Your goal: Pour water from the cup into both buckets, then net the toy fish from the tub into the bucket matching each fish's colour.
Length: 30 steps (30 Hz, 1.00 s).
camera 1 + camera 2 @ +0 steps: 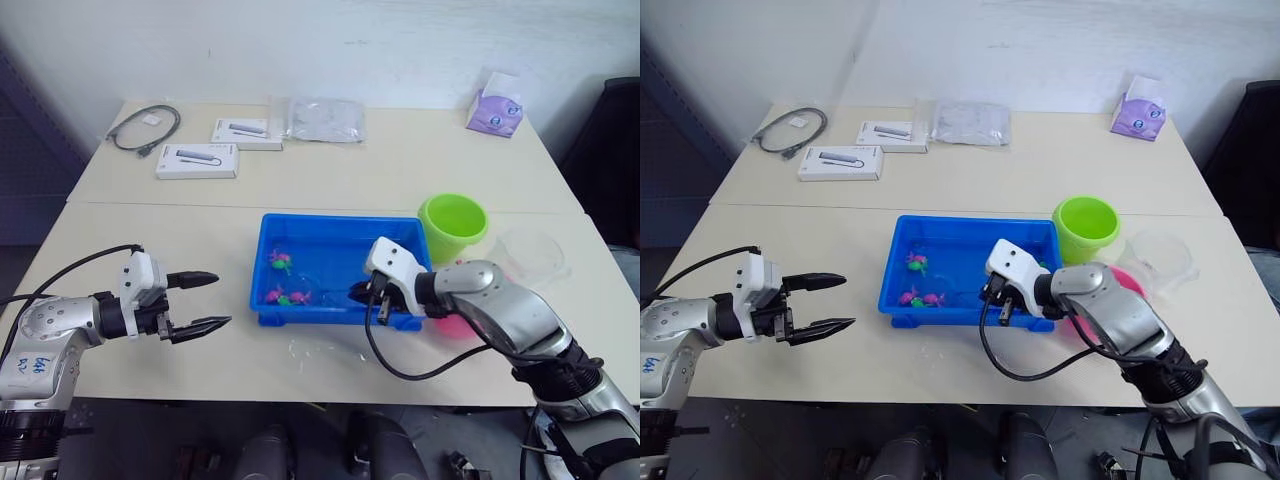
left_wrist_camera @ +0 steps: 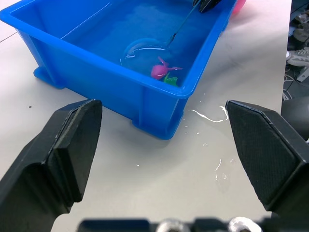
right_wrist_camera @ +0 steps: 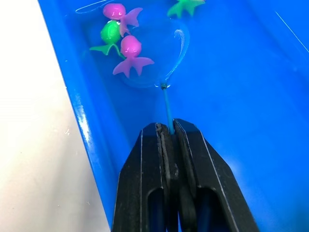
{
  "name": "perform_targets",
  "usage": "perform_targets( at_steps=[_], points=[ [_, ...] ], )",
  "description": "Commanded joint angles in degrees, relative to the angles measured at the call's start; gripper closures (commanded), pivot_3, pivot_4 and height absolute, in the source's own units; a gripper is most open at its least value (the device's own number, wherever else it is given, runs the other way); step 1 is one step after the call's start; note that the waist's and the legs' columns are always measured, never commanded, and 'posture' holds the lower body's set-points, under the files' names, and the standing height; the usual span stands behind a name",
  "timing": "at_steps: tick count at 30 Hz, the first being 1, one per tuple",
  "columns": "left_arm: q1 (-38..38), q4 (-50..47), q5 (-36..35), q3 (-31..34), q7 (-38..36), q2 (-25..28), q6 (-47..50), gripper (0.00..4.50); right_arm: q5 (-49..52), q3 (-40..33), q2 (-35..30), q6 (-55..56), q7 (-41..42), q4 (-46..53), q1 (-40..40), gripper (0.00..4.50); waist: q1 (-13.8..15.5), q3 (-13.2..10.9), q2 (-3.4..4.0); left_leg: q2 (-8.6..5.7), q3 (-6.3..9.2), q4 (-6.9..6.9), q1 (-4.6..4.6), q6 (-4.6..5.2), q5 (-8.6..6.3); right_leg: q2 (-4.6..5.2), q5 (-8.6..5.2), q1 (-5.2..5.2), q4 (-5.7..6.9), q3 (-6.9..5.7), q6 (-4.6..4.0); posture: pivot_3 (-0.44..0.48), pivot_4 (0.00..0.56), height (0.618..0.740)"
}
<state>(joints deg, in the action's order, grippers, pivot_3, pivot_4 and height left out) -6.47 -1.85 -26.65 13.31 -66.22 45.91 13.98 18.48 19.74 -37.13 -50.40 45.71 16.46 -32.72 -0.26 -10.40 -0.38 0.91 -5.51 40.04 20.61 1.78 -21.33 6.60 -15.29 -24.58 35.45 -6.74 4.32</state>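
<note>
Net (image 3: 145,63): a small round hoop of fine mesh on a thin stick. It is probably very light, and the stick looks bendy. The hoop lies low in the tub, under or against two pink fish and one green fish.
Where to hold the net: at the end of the stick, far from the hoop. The right claw (image 3: 169,129) is clamped there now, fingers pressed together on the stick.
Fish (image 3: 126,52): tiny plastic toys, pink and green, likely light, hard and slick when wet. They would slide off a tilted hoop, so lifting level seems wise.
Fish and right claw: the cluster of three sits just past the stick's far end, near one long wall of the tub. Another green fish (image 3: 186,7) lies further off.
Tub (image 1: 290,225): bright blue and shallow, in the middle of the surface (image 1: 150,230). The right claw reaches in over its right end.
Left claw (image 1: 200,302): wide open, holding nothing. It hovers over the surface just left of the tub, apart from it.
Green bucket (image 1: 453,226): stands just right of the tub's far corner.
Pink bucket (image 1: 1127,283): mostly hidden behind the right arm, near the tub's right end.
Cup (image 1: 527,255): clear, on the surface right of the green bucket.
Spill: thin wet streaks on the surface (image 2: 208,117) beside the tub.
</note>
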Motion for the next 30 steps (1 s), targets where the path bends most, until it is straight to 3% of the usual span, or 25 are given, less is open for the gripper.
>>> perform_targets(
  at_steps=[1, 15, 25, 30],
  points=[
    [0.3, -2.1, -0.9, 0.4, 0.3, -0.3, -0.2, 0.1, 2.6, -4.5, 0.4, -2.3, 0.0, 2.6, -0.5, 4.5, 0.0, 0.0, 0.0, 0.0, 0.0, 0.0, 0.0, 0.0, 0.0, 0.0, 0.0, 0.0, 0.0, 0.0, 0.0, 0.0, 0.15, 0.74],
    [-1.5, -1.5, -1.4, -0.6, 0.1, -1.3, -0.6, 0.1, 12.7, -16.0, -0.5, -12.1, -0.5, 6.3, 1.8, 4.5, 0.0, 0.0, 0.01, 0.01, 0.01, -0.03, 0.0, -0.02, -0.01, 0.01, 0.0, 0.0, -0.02, 0.0, 0.0, 0.0, 0.15, 0.74],
    [-10.8, -3.4, -4.7, -5.6, -1.1, -4.7, 4.2, 0.1, 26.1, -37.3, -6.7, -21.8, -0.6, 13.0, 10.6, 4.5, 0.3, 0.0, 0.0, -0.01, 0.06, -0.04, 0.05, -0.01, -0.02, 0.02, 0.01, 0.03, -0.08, -0.05, 0.02, 0.0, 0.15, 0.74],
    [-16.5, -1.7, -4.5, -9.1, -2.5, -7.4, 5.3, 0.1, 32.1, -50.1, -7.7, -29.1, -4.7, 16.8, 16.9, 4.5, 0.4, 0.0, 0.0, -0.01, 0.05, -0.03, 0.04, 0.0, -0.01, -0.03, 0.01, 0.05, -0.05, -0.05, 0.03, 0.0, 0.15, 0.74]
  ],
)
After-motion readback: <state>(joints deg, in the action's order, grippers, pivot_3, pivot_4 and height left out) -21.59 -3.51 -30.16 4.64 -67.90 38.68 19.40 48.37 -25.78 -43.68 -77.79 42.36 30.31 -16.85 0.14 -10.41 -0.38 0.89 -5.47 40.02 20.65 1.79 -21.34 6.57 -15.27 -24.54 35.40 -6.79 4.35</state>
